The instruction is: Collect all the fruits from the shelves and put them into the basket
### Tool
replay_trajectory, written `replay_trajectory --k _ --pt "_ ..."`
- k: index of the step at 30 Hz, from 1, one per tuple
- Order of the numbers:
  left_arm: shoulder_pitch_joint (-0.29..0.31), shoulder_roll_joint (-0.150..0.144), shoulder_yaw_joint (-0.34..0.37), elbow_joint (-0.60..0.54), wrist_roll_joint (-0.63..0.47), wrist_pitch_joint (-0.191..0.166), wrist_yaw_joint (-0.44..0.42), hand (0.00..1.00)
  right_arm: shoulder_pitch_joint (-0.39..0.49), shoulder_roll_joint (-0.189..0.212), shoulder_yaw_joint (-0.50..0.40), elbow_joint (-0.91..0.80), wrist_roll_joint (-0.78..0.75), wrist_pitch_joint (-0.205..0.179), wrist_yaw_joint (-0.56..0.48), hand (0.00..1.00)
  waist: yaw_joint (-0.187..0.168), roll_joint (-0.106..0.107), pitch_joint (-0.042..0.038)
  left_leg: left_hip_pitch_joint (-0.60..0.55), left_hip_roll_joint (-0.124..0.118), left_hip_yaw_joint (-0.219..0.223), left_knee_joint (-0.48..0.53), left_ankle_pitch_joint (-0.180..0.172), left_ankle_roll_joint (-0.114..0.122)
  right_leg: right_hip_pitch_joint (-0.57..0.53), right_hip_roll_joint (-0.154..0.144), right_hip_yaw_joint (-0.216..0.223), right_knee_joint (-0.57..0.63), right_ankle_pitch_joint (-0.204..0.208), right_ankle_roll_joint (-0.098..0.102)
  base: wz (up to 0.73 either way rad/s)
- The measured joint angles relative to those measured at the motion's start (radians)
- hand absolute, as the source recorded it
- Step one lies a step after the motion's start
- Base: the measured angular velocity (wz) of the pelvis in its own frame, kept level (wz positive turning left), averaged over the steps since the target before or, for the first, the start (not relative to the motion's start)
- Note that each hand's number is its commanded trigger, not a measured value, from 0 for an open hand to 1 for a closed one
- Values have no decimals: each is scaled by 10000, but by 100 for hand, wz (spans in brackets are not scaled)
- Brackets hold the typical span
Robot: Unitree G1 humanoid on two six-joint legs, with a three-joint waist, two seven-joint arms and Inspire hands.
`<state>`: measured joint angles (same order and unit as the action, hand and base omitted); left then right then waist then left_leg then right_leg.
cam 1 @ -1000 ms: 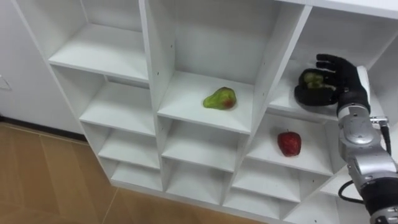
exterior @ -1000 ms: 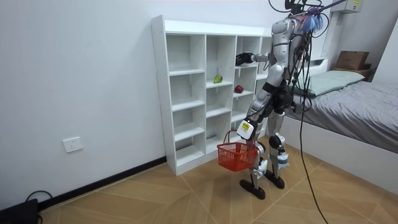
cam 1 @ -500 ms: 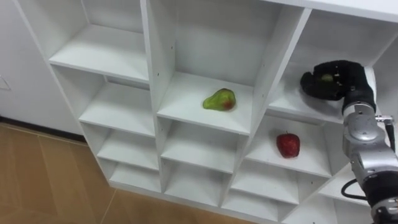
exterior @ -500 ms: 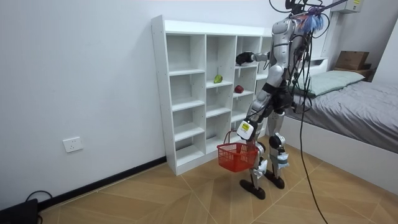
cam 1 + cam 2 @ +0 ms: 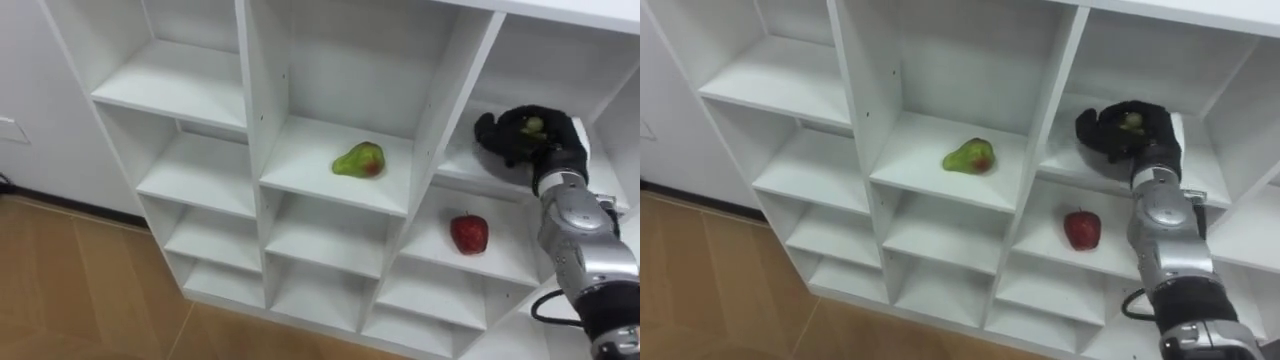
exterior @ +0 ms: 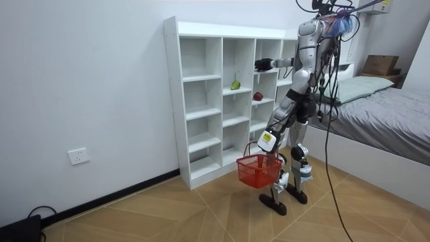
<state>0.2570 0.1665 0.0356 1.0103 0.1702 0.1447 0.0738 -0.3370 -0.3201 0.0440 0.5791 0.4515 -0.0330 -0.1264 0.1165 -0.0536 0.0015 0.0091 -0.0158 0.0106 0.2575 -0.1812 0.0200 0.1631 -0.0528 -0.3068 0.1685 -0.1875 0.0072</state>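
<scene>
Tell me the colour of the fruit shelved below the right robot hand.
Red; the apple shows best in the left eye view.

The right hand [image 5: 527, 140] is glossy black, with a white tag along its back. Just below the right hand, the forearm is rounded silver-grey metal in stacked segments with dark seams and small screws. Further below, a black cable loops beside it. The body is silver and black, and the left hand [image 6: 266, 142] bears a white tag marked yellow.
</scene>
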Motion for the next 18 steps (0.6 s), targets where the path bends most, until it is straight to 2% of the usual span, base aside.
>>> replay_trajectory --k 3,6,9,12,13,15,18 --pt "5 -4 -21 -4 -11 14 3 100 839 233 52 -1008 237 -222 378 100 -45 66 -18 -1 -1 1 16 1 0 -44 -3 -5 -36 -3 -1 0" --pt "-56 -3 -39 -254 -344 38 39 100 1626 439 91 -2098 834 -182 871 100 -248 78 -47 -124 18 5 114 -17 -3 -100 12 18 -200 -14 0 0" --pt "-199 -47 -26 -866 -1294 -38 287 100 2267 603 309 -2841 1503 -402 1545 100 -424 105 -87 -169 12 38 54 -10 1 -198 30 71 -169 10 -24 -8" --pt "-601 -52 -42 -877 -2120 -560 534 100 3035 651 816 -3178 2213 -26 2425 100 -420 133 -109 -144 40 237 -84 -2 1 -260 44 311 -156 27 -32 -21" --pt "-691 -66 -142 -878 -2328 -728 532 100 3371 664 1050 -3271 2293 159 2803 100 -408 145 -146 -130 53 355 -162 -1 4 -344 37 417 -133 47 -31 -30" --pt "-775 -96 -280 -887 -2592 -909 486 100 3717 664 1337 -3335 2571 374 3218 100 -402 225 -134 -103 55 519 -243 12 26 -451 24 552 -118 76 -10 -28" --pt "-879 -96 -319 -883 -2880 -1146 322 100 3995 646 1503 -3341 2556 475 3915 100 -434 180 -95 25 56 681 -410 30 48 -494 -8 632 -121 81 -1 -14"
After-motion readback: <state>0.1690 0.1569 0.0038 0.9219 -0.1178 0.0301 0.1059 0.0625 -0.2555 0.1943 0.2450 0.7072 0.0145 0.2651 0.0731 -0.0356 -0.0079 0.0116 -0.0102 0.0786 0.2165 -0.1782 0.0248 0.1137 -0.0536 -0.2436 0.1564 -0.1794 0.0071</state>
